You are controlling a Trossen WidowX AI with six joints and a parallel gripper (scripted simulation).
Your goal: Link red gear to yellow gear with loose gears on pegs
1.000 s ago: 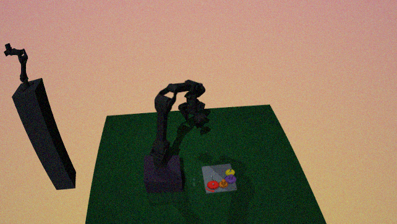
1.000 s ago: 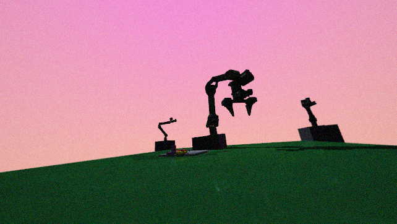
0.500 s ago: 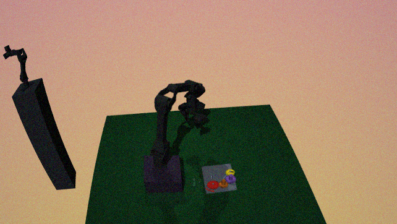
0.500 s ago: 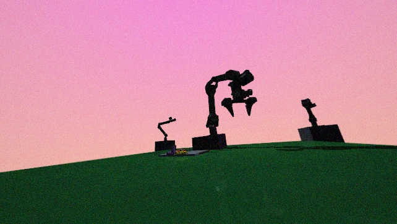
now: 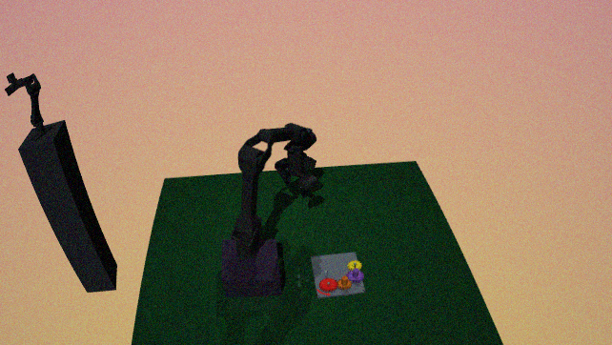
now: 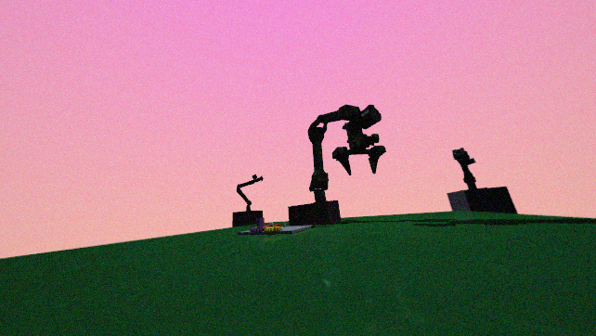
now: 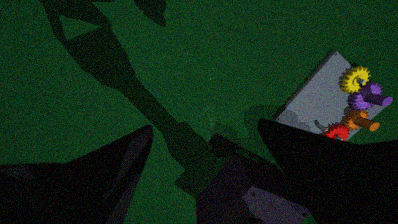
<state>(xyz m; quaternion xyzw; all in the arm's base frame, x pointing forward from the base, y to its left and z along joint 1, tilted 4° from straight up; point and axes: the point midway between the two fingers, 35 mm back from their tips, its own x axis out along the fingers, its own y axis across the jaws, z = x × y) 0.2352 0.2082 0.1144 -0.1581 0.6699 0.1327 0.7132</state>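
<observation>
The grey board [image 5: 336,264] [image 6: 301,229] [image 7: 312,97] lies on the table. The red gear [image 5: 328,285] [image 7: 336,132] is at one edge of it. An orange gear with a tall handle [image 5: 344,283] [image 7: 355,120] sits beside the red gear. A purple gear with a tall handle [image 5: 356,275] [image 6: 257,228] [image 7: 361,98] sits between the orange gear and the yellow gear [image 5: 354,265] [image 6: 273,228] [image 7: 354,80]. The four look flat and in a row, each close against its neighbour; tooth contact is too small to tell. My gripper [image 6: 362,174] [image 7: 206,126] is open and empty, high above the table and away from the board.
A short bare peg [image 5: 326,273] [image 7: 320,126] stands on the board near the red gear. A red arrow [image 5: 324,294] lies beside the red gear. The arm's base block [image 5: 253,269] [image 6: 315,213] stands beside the board. Other arms on dark blocks [image 5: 71,205] [image 6: 483,200] stand farther off.
</observation>
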